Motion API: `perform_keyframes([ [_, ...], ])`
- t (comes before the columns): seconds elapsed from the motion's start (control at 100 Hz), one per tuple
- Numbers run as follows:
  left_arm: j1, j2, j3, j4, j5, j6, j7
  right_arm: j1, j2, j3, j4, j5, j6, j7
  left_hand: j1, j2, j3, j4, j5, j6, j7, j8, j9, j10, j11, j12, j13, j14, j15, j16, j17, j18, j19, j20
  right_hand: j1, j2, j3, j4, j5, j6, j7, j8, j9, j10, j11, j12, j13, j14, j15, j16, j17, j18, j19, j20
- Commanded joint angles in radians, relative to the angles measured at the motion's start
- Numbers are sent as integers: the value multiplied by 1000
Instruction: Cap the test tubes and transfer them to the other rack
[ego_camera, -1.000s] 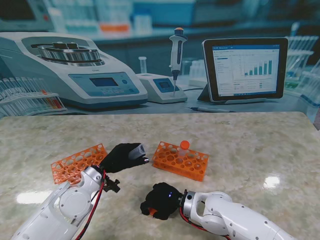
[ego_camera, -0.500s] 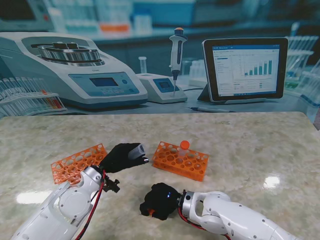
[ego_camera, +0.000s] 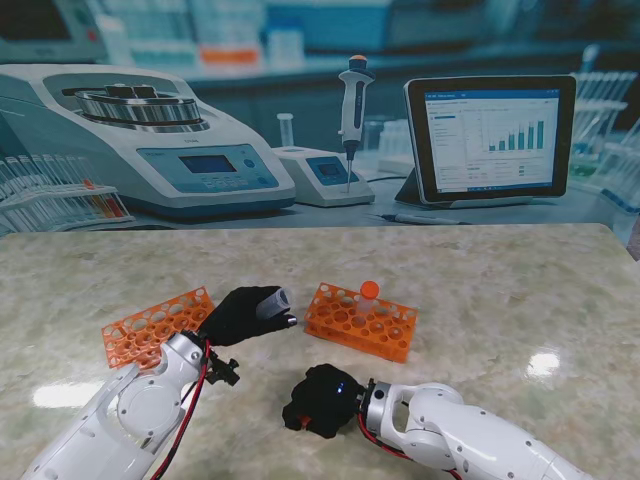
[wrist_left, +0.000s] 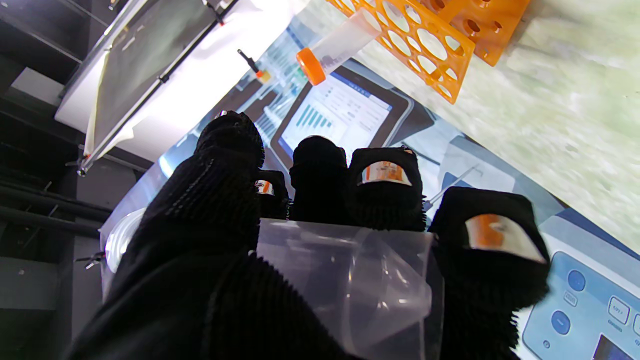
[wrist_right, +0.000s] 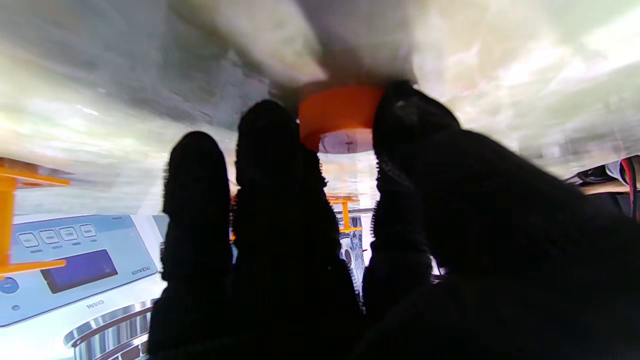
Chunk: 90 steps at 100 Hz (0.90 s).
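Stand view: left hand (ego_camera: 243, 313) sits at about 9 to 10 o'clock from table centre, fingers wrapped round an open clear test tube (ego_camera: 272, 301), mouth pointing toward 3 o'clock. Empty orange rack (ego_camera: 155, 326) lies just at its 9 o'clock. Second orange rack (ego_camera: 362, 320) sits at the hand's 3 o'clock, apart from it, with one orange-capped tube (ego_camera: 368, 293) standing in it. Right hand (ego_camera: 321, 400) is at 6 o'clock from that rack, curled down onto the marble table (ego_camera: 500, 300); what it holds is hidden from here.

Left wrist view: black gloved fingers (wrist_left: 385, 190) closed over the clear tube (wrist_left: 350, 280), no cap on it. Beyond the fingertips, the rack (wrist_left: 440, 55) with the capped tube (wrist_left: 335, 47) tilted in a hole.

Right wrist view: right hand's fingers (wrist_right: 270, 150) and thumb (wrist_right: 405, 130) pinch an orange cap (wrist_right: 340, 112) between them, cap pressed against or just off the table surface, cannot tell which. Picture is blurred.
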Motion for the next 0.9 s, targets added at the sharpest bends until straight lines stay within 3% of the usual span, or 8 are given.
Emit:
perform_keyframes([
  [0.0,3,-1,0,-4,1,0,-2,-22,7,-1,4,-2,-2,17,15,37,-10,-2,15,-52,90,64,-10,-46,8,12,3,-27,15,-9,31,-45,132,-19,204,16,164,81,56,-9,16,21,127,-178,110,7,36,-42,32,-5,16,-7,29,-15],
  [0.89,4,-2,-3,-4,-1,-1,0,-87,-2,112,-50,-6,-21,-4,15,37,-11,-2,15,-52,89,64,-10,-46,7,11,2,-27,14,-9,31,-45,131,-19,211,29,154,79,58,-6,10,33,126,-177,109,7,37,-36,27,2,16,-4,34,-34],
])
